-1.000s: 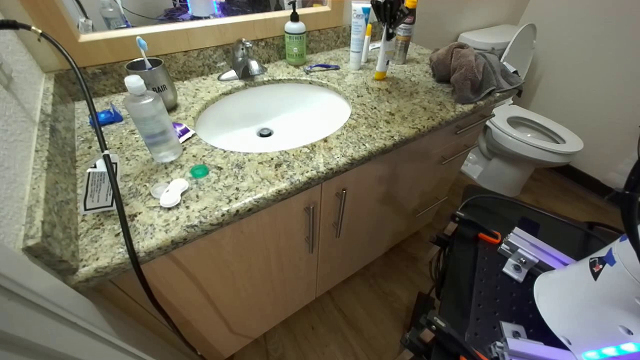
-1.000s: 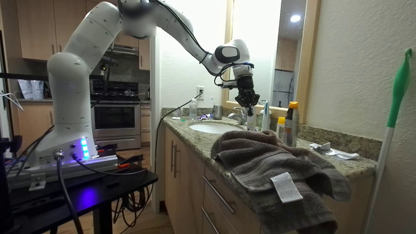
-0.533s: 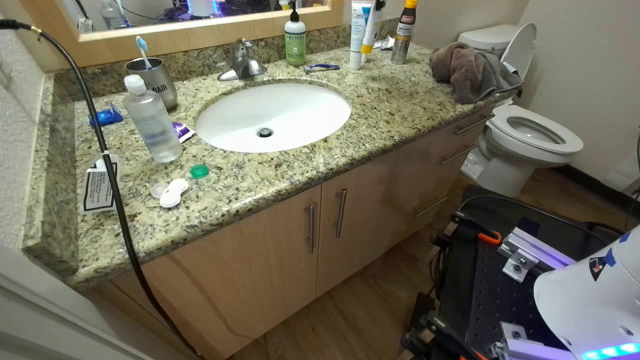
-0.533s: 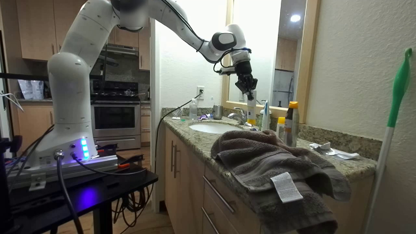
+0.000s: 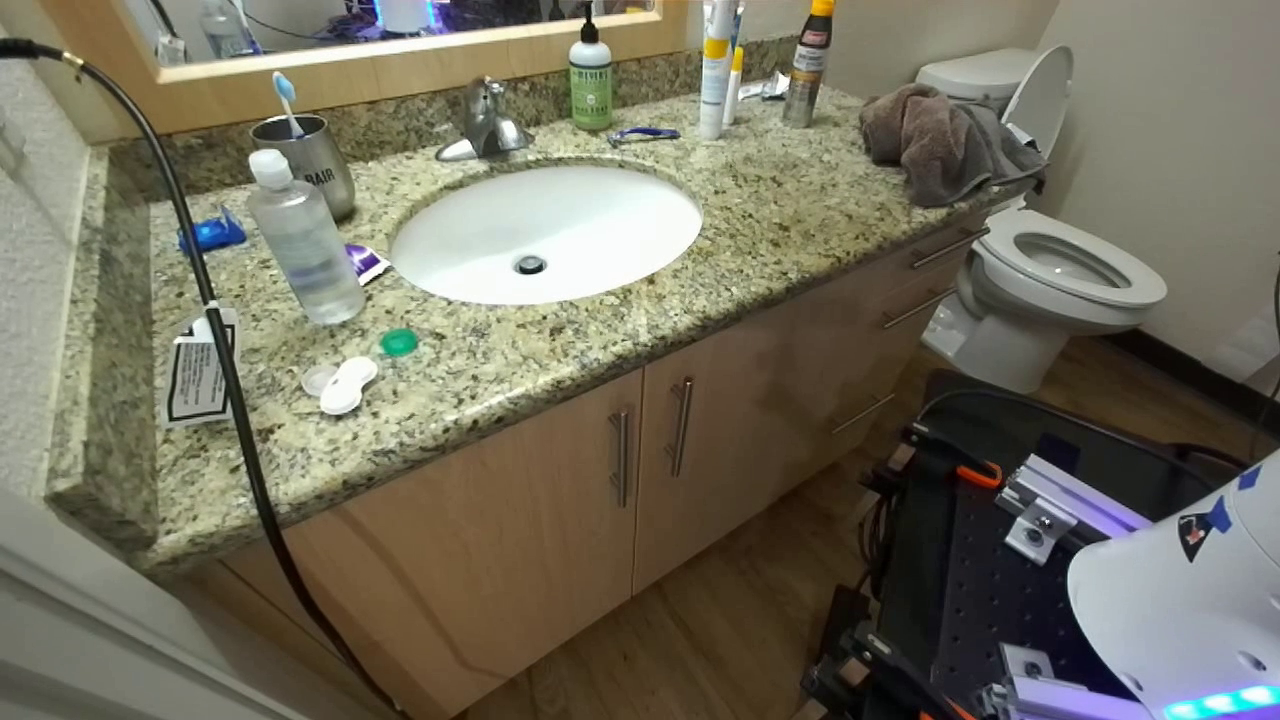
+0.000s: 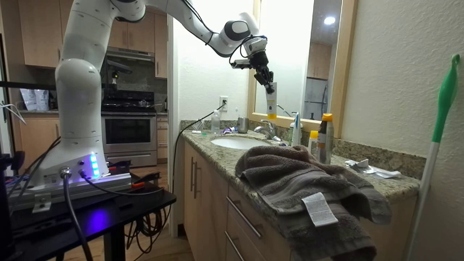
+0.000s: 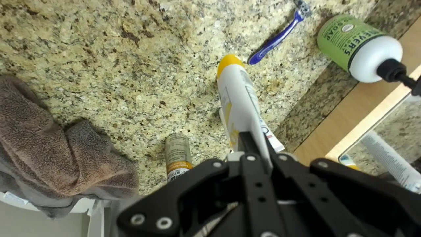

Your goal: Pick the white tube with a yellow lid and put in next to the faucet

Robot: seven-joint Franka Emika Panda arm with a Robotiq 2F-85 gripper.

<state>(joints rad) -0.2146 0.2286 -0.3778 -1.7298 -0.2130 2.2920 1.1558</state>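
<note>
My gripper [image 6: 269, 88] is shut on the flat end of the white tube with a yellow lid [image 6: 270, 99]. The tube hangs lid down in the air above the counter, well to the right of the faucet [image 6: 268, 129]. In the wrist view the tube [image 7: 238, 95] runs out from between the fingers [image 7: 245, 140], its yellow lid pointing away. In an exterior view the tube [image 5: 715, 75] shows at the top edge, overlapping the taller tube behind it; the gripper is out of that view. The chrome faucet [image 5: 488, 122] stands behind the sink and is out of the wrist view.
A green soap bottle [image 5: 591, 85] and a blue razor [image 5: 645, 134] lie between faucet and tubes. A smaller yellow-capped white container [image 6: 313, 142], a spray can [image 6: 325, 139] and a towel [image 6: 290, 174] are on the counter. The sink [image 5: 545, 235] is in front of the faucet; a mirror frame [image 7: 365, 118] is behind.
My gripper has lifted the tube from low over the counter and carried it up and toward the faucet side. The tube stays in the jaws; the other counter objects have not moved.
</note>
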